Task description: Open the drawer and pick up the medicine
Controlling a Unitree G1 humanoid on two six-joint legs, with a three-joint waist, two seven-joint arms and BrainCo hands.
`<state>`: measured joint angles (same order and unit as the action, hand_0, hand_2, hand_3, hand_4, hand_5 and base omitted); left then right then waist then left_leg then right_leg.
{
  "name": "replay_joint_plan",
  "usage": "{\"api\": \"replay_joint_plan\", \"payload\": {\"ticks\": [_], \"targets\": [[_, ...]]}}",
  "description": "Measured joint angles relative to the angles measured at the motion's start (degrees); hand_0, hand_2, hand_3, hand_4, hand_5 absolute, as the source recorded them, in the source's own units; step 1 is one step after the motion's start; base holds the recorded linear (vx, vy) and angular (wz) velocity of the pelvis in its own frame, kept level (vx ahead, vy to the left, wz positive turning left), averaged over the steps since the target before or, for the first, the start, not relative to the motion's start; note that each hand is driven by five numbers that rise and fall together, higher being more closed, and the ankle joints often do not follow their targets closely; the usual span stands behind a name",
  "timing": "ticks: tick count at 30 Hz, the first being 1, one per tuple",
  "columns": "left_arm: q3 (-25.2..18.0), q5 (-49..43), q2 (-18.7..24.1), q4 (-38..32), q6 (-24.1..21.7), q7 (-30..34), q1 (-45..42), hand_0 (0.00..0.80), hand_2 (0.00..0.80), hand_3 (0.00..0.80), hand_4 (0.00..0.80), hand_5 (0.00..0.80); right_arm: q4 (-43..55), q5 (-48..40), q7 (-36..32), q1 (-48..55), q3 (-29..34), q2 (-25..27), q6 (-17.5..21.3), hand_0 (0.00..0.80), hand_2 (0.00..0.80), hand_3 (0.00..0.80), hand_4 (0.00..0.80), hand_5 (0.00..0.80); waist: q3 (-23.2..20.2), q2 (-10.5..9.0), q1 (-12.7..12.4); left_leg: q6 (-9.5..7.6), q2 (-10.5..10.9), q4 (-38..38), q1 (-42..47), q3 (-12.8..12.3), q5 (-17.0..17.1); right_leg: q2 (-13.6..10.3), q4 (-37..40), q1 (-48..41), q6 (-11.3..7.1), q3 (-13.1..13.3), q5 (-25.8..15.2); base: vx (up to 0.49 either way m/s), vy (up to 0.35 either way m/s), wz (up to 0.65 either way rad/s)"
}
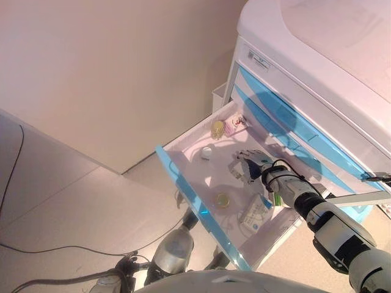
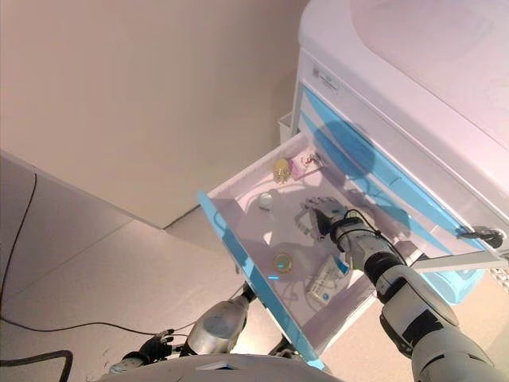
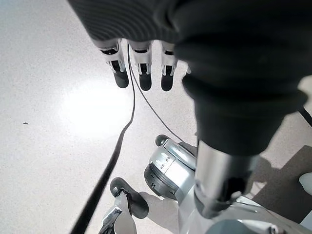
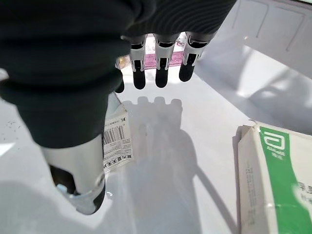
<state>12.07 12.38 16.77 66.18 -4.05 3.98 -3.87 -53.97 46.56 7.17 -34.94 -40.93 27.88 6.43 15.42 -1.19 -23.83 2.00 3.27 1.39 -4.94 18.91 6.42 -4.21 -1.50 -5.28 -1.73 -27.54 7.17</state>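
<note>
The white drawer point(image 1: 183, 143) with a blue see-through front point(image 1: 189, 192) stands pulled open. In it lie a yellow bottle point(image 1: 217, 129), a pink packet point(image 1: 232, 126), a small white item point(image 1: 206, 153), a yellow-lidded jar point(image 1: 223, 199), a white and blue medicine box point(image 1: 255, 213) and a green and white box point(image 4: 273, 180). My right hand point(image 1: 247, 165) is inside the drawer above its floor, fingers point(image 4: 161, 68) straight, holding nothing. A barcoded white box point(image 4: 117, 141) lies by its thumb. My left hand point(image 2: 151, 348) hangs low over the floor, fingers point(image 3: 141, 73) straight and empty.
The drawer belongs to a white cart point(image 1: 317, 55) with more blue-fronted drawers point(image 1: 287, 119) above it, all closed. A small white bin point(image 1: 219, 96) hangs on the cart's side. A beige wall point(image 1: 110, 73) stands to the left, with pale floor point(image 1: 73, 207) below.
</note>
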Motion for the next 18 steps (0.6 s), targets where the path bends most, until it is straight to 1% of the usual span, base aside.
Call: {"api": "replay_joint_plan", "payload": {"ticks": [8,14,18], "targets": [[0.0,0.0,0.1,-0.1,0.0,0.3,0.0,0.0,0.0,0.0,0.0,0.0,-0.1,0.3,0.0,0.0,0.0,0.0,0.1,0.0,0.0,0.0,0.0,0.0,0.0,0.07,0.0,0.03,0.0,0.0,-0.9,0.1,0.1,0.0,0.0,0.9,0.01,-0.1,0.0,0.0,0.0,0.0],[0.1,0.0,0.1,-0.1,-0.9,0.3,0.0,0.0,0.0,0.0,0.0,0.0,-0.1,0.3,0.6,-0.1,0.0,0.0,0.1,0.0,0.0,0.0,0.0,0.0,0.1,0.18,0.0,0.04,0.0,0.0,-0.9,0.2,0.1,0.1,0.0,0.9,0.01,-0.2,0.0,0.0,0.0,0.0],[1.2,0.0,0.1,-0.1,-1.1,0.4,0.1,0.0,0.0,0.0,0.0,0.0,-0.1,0.3,1.0,-0.3,0.0,0.0,0.1,0.0,0.0,0.0,0.0,0.0,1.0,0.52,0.0,0.07,0.0,0.0,-0.9,0.2,0.2,0.1,-0.1,0.9,0.01,-0.2,0.0,0.0,0.0,0.0]]}}
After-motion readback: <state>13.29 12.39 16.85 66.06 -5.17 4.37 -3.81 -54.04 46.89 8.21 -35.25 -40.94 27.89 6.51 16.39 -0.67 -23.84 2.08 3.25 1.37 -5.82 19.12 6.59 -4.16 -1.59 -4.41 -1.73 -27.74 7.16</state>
